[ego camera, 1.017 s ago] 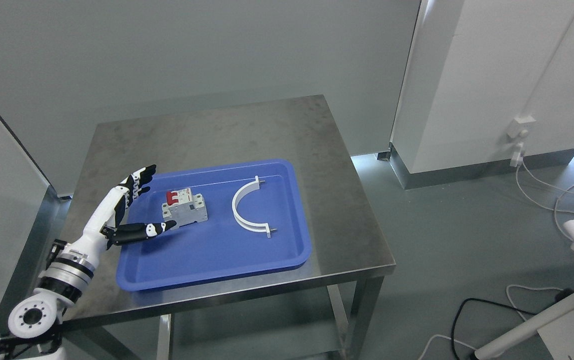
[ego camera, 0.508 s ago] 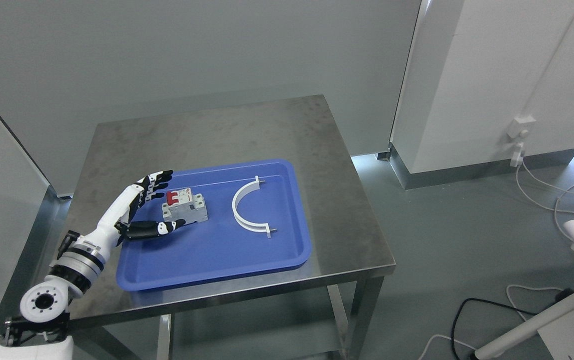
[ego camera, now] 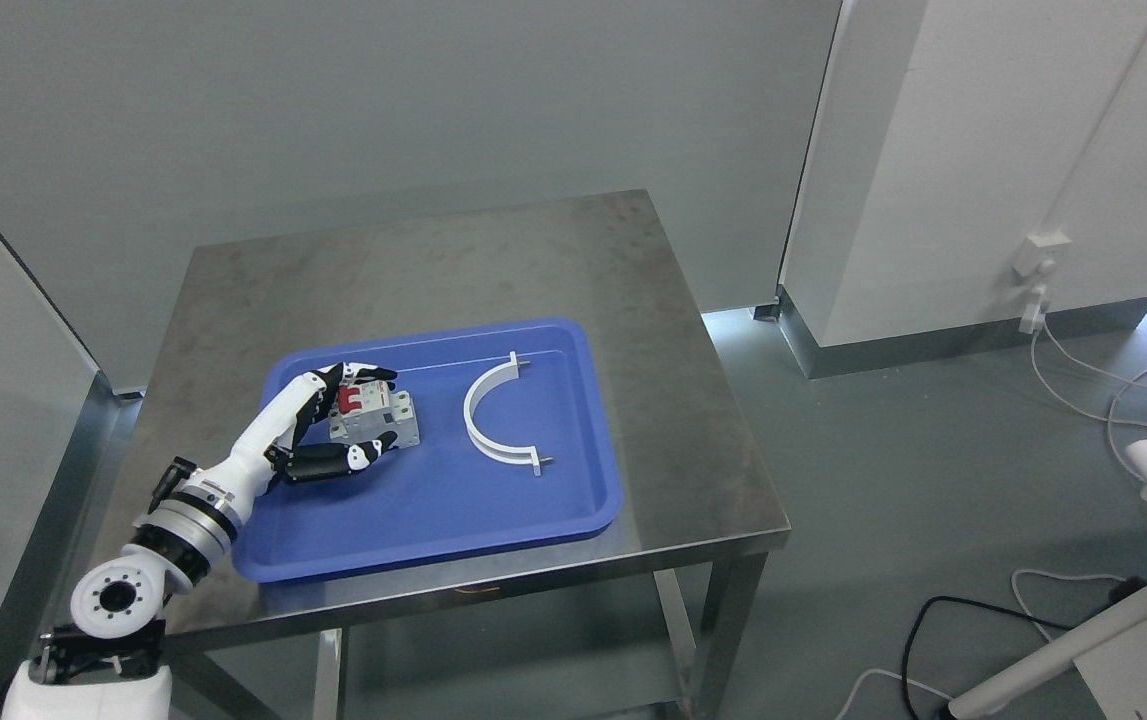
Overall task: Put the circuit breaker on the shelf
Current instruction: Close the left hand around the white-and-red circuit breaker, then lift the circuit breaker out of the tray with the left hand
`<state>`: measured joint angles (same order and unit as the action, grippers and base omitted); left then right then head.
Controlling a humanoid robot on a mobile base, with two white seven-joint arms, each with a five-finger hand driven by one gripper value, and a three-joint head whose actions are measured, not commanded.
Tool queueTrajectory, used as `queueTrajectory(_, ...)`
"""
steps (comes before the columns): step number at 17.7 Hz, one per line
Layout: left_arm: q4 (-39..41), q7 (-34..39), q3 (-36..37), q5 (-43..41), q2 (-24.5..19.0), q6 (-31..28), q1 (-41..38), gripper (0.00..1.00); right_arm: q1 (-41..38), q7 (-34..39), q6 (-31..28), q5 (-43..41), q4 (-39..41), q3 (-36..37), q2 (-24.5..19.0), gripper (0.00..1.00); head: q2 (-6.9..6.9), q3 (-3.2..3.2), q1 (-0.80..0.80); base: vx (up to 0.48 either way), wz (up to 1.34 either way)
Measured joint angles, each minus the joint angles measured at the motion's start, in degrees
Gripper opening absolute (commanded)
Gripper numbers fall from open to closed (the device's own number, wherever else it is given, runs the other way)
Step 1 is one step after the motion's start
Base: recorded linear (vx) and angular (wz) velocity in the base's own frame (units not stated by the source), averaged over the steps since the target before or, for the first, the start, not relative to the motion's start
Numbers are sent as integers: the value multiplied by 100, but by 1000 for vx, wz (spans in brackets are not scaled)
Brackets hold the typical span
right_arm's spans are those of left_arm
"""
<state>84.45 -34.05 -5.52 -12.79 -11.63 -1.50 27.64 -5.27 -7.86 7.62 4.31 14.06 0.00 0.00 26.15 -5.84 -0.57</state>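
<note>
A grey circuit breaker [ego camera: 391, 422] with a red switch lies in the left part of a blue tray [ego camera: 453, 505] on a steel table [ego camera: 433, 255]. My left hand [ego camera: 385, 408] comes in from the lower left. It is closed around the breaker, with the fingers [ego camera: 363, 376] over its far side and the thumb [ego camera: 348, 459] against its near side. The breaker still rests on the tray floor. The right arm is out of view. No shelf shows.
A white half-ring bracket [ego camera: 486, 432] lies in the tray to the right of the breaker. A glass panel [ego camera: 3, 400] stands close on the left. A white column [ego camera: 983, 160] and loose cables [ego camera: 1083, 380] on the floor are on the right.
My left hand moved right and forward into the tray and its fingers curled around the breaker. The breaker shifted slightly to the right and turned a little.
</note>
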Motion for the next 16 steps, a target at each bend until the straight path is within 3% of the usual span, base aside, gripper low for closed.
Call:
queueTrajectory(4, -55, -38, -113, -4, 70, 528, 3, 5, 0, 0, 0, 0, 0, 0, 0, 100, 0, 0, 0, 0, 0)
queueTrajectory(10, -112, 69, -709, 464, 544, 1579, 471, 6, 0, 0, 0, 0, 0, 0, 0, 100, 0, 0, 0, 1, -5)
queueTrajectory(16, -129, 984, -1078, 1026, 813, 2657, 447, 6, 1, 0, -1, 0, 0, 0, 0, 100, 0, 0, 0, 7, -9)
